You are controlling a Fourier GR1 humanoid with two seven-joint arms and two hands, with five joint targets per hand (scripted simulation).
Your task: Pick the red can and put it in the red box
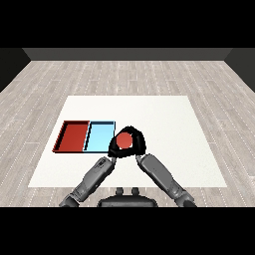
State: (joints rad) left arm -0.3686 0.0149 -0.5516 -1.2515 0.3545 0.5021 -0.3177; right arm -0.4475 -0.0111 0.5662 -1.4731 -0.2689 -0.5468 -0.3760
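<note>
Both forearms reached in from the near edge of the white table (164, 114), where the right hand (138, 141) curled round the red can (124, 141); the left hand (113, 148) pressed close beside it, its fingers impossible to make out. The can, showing a round red top, sat just beside the light blue tray (99, 135). Beyond lay the red tray (73, 136); a short release risked the wrong one.
</note>
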